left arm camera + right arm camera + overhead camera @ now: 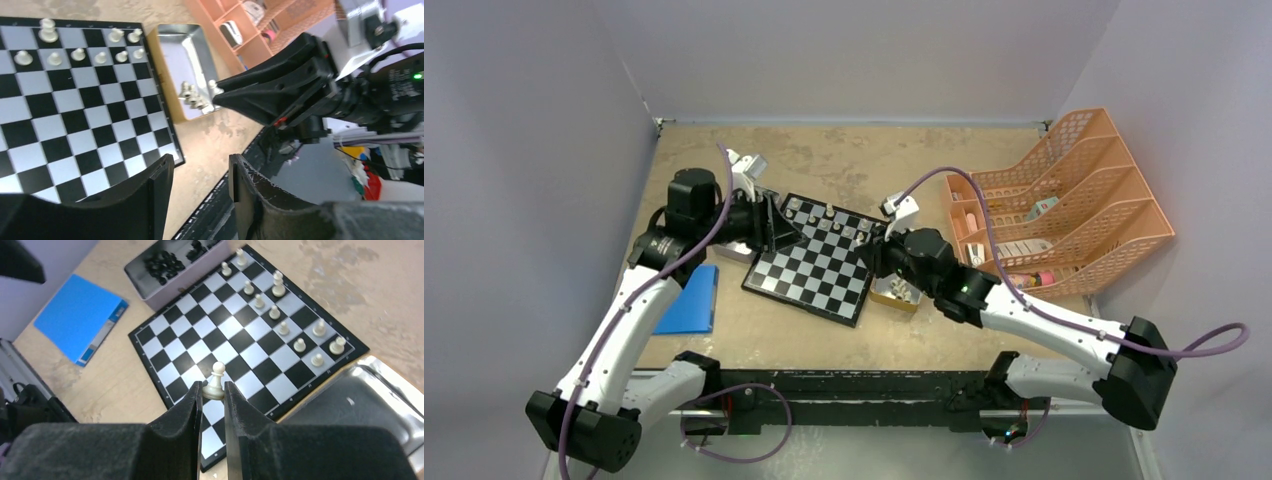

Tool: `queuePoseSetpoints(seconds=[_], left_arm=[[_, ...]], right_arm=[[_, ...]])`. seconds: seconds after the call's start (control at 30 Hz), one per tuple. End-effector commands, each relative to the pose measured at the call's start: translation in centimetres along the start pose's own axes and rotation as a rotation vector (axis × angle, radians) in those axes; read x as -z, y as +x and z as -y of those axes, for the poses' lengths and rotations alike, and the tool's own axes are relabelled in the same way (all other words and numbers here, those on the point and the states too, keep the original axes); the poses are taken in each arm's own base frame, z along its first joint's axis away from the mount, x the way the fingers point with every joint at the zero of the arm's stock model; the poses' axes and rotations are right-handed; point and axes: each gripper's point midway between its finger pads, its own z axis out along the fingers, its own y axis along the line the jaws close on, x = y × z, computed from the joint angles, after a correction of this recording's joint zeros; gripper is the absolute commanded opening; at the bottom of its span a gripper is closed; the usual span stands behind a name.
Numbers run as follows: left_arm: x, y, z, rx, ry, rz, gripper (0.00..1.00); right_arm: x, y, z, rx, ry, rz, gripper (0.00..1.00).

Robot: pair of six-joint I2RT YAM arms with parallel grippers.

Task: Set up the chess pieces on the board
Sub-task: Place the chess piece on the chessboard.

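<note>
The board [809, 268] lies in the middle of the table, with cream-white chess pieces [829, 222] standing in two rows along its far edge. My right gripper [213, 390] is shut on the base of a white pawn [215, 382], held by the board's right side near the tray of white pieces [195, 97]. Several black pieces [165, 262] lie in a metal tray beyond the board's left edge. My left gripper [200, 167] hangs over the board's left part, open, with nothing between its fingers.
A metal tray [894, 295] sits against the board's right edge. A blue binder [689, 298] lies to the left of the board. An orange slotted rack [1054, 205] with small items stands at the right. Walls close in the table's back and sides.
</note>
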Motion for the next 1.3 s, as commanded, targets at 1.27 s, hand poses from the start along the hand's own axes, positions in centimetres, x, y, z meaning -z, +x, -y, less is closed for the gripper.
queuePoseSetpoints(seconds=[1.27], left_arm=[[-3.2, 2.5, 5.8, 0.133, 0.394, -0.3, 0.21]], right_arm=[[4.2, -4.8, -11.4, 0.236, -0.44, 0.304, 0.17]])
